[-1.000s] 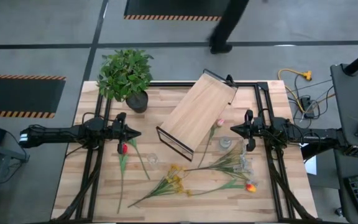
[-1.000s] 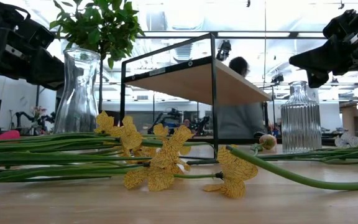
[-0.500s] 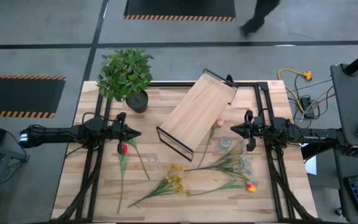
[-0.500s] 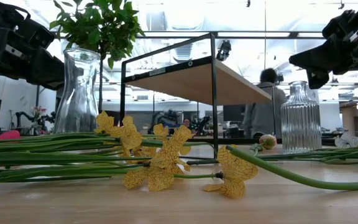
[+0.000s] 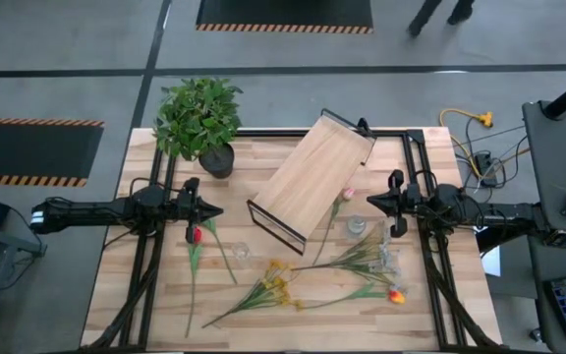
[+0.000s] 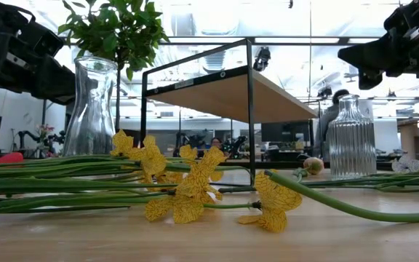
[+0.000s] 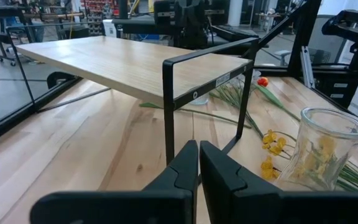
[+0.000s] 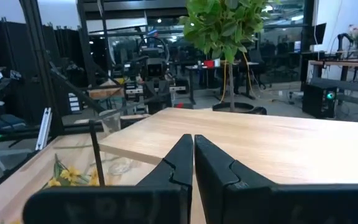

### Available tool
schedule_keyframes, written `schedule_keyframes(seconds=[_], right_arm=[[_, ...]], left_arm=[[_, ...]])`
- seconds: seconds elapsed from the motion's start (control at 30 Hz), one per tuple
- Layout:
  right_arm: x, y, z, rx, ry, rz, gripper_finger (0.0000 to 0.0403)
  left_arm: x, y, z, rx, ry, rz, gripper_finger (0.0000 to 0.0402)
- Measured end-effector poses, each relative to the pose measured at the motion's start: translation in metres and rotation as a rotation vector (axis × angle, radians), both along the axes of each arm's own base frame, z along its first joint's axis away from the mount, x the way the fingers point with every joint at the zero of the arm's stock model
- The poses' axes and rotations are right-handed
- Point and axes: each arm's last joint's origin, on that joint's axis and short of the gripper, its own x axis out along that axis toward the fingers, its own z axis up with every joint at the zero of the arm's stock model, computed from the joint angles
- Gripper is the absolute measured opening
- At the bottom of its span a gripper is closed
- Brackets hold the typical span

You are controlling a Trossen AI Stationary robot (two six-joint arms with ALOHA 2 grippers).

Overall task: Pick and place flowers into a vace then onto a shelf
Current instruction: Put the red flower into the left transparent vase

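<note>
The flowers lie loose on the near half of the table: a red one (image 5: pixel 197 234), yellow ones (image 5: pixel 278 280) (image 6: pixel 188 185), a pink one (image 5: pixel 348 195), an orange one (image 5: pixel 396 294) and white ones (image 5: pixel 389 258). The shelf (image 5: pixel 311 177) (image 7: pixel 135 62) stands slanted at the table's middle. A clear vase (image 5: pixel 241 252) (image 6: pixel 92 105) and a ribbed vase (image 5: pixel 358 226) (image 6: pixel 351 138) stand upright near it. My left gripper (image 5: pixel 207 209) (image 7: pixel 198 147) hovers shut left of the shelf, above the red flower. My right gripper (image 5: pixel 369 203) (image 8: pixel 193 140) hovers shut right of the shelf, above the ribbed vase.
A bushy green plant in a dark pot (image 5: pixel 200 120) stands at the far left corner. Black frame rails (image 5: pixel 416 157) run along the table's sides and far edge. Bare wood lies on the near left part of the table (image 5: pixel 136 305). A person walks beyond the far edge (image 5: pixel 440 12).
My right gripper has risen a little, staying shut. A person has walked across the floor beyond the far edge. The flowers, vases and shelf have stayed in place.
</note>
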Motion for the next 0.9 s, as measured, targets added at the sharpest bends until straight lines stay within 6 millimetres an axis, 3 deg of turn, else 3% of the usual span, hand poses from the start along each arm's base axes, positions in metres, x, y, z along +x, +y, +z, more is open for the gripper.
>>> schedule_keyframes(seconds=[0.13, 0.33, 0.9], right_arm=[[0.0, 0.0, 0.001, -0.008, -0.007, -0.001, 0.0009], [-0.001, 0.0, 0.009, -0.158, -0.082, -0.024, 0.0009], [-0.002, 0.0, 0.011, -0.155, -0.104, -0.024, 0.0009]], left_arm=[[0.0, 0.0, 0.001, 0.002, -0.009, 0.0, 0.0], [0.0, 0.0, 0.001, 0.004, -0.007, 0.0, 0.0], [0.001, 0.0, 0.005, -0.098, -0.047, 0.014, 0.0002]])
